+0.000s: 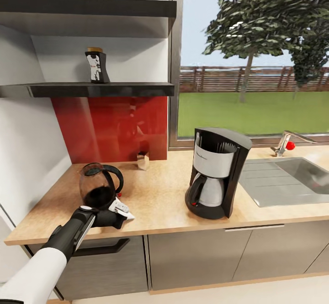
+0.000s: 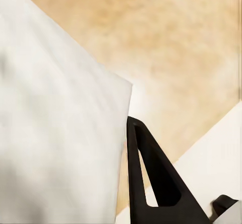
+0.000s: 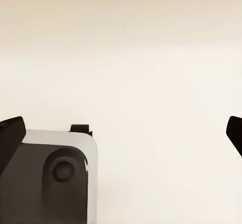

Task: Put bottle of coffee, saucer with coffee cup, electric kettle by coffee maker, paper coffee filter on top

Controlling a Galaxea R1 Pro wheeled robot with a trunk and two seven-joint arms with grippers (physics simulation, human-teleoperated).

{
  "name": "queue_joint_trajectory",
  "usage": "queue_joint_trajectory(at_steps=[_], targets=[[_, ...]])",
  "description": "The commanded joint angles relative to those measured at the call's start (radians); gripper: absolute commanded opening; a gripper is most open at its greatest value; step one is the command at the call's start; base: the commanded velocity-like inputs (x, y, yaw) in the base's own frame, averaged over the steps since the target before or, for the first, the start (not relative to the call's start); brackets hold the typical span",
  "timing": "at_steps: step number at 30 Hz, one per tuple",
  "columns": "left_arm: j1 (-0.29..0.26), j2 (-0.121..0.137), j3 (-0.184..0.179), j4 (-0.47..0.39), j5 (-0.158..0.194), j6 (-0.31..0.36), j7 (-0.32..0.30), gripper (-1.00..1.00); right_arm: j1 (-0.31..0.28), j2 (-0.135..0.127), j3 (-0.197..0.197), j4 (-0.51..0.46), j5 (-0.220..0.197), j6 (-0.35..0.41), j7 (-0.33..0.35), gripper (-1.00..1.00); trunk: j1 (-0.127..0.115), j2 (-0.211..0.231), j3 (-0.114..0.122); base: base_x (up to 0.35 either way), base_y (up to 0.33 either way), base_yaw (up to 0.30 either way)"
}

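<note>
White paper coffee filter point(image 2: 55, 133) held in left gripper beside electric kettle point(image 1: 98, 186), coffee maker point(image 1: 217, 172) well apart.

I see the bench point(image 1: 160, 203) in light, mottled wood grain over grey cabinet fronts point(image 1: 192, 254). The coffee maker point(image 1: 217, 174) is black with a silver-grey basket and a small red switch. The kettle point(image 1: 98, 185) is dark and smoky. The paper coffee filter point(image 2: 55, 133) is white. On the glossy black kitchen shelf point(image 1: 91, 89), the bottle of coffee point(image 1: 96, 65) is dark with an amber lid. The splashback point(image 1: 109, 126) is red.
</note>
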Motion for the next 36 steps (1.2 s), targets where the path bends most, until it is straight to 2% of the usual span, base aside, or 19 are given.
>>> queue_joint_trajectory(at_steps=[1, 5, 9, 12, 15, 19, 21, 24, 30, 34, 36], targets=[[-0.001, 0.0, -0.002, -0.003, -0.009, 0.001, -0.006, -1.0, -0.001, 0.0, 0.001, 0.0, 0.0, -0.003, -0.001, 1.0, 0.001, -0.002, -0.002, 0.0, 0.0, 0.0], [-0.006, -0.002, -0.003, -0.011, -0.008, 0.005, -0.009, -1.0, -0.001, 0.0, 0.001, 0.0, 0.0, -0.003, -0.001, 1.0, 0.001, -0.002, -0.002, 0.0, 0.0, 0.0], [-0.018, -0.02, -0.004, -0.014, -0.008, 0.017, -0.034, -1.0, -0.001, 0.0, 0.0, 0.0, 0.0, -0.003, -0.001, 1.0, 0.001, -0.002, -0.002, 0.0, 0.0, 0.0], [-0.049, -0.04, -0.004, -0.015, -0.01, 0.037, -0.04, -1.0, -0.001, 0.0, 0.0, 0.0, 0.0, -0.003, -0.001, 1.0, 0.001, -0.002, -0.002, 0.0, 0.0, 0.0], [-0.086, -0.069, -0.005, -0.016, -0.013, 0.096, -0.042, -1.0, -0.001, 0.0, 0.0, -0.001, 0.0, -0.003, -0.001, 1.0, 0.001, -0.002, -0.002, 0.0, 0.0, 0.0], [-0.138, -0.111, -0.006, -0.015, -0.015, 0.125, -0.041, -1.0, -0.001, 0.0, -0.001, -0.001, 0.0, -0.003, -0.001, 1.0, 0.001, -0.002, -0.002, 0.0, 0.0, 0.0], [-0.162, -0.122, -0.006, -0.015, -0.016, 0.144, -0.041, -1.0, -0.001, 0.0, -0.001, -0.001, 0.0, -0.003, -0.001, 1.0, 0.001, -0.002, -0.002, 0.0, 0.0, 0.0], [-0.255, -0.144, -0.005, -0.015, -0.016, 0.238, -0.04, -1.0, -0.001, 0.0, -0.001, -0.001, 0.0, -0.003, -0.001, 1.0, 0.001, -0.002, -0.002, 0.0, 0.0, 0.0], [-0.389, -0.197, -0.005, -0.011, -0.023, 0.305, -0.036, -1.0, -0.001, 0.001, -0.001, -0.001, 0.0, -0.004, -0.001, 1.0, 0.001, -0.002, -0.002, 0.0, 0.0, 0.0], [-0.475, -0.209, -0.004, -0.013, -0.03, 0.433, -0.035, -1.0, -0.001, 0.001, -0.001, -0.001, 0.0, -0.004, -0.001, 1.0, 0.001, -0.002, -0.002, 0.0, 0.0, 0.0], [-0.518, -0.21, -0.004, -0.013, -0.031, 0.469, -0.033, -1.0, -0.001, 0.001, -0.001, -0.001, 0.0, -0.005, -0.001, 1.0, 0.001, -0.002, -0.002, 0.0, 0.0, 0.0]])
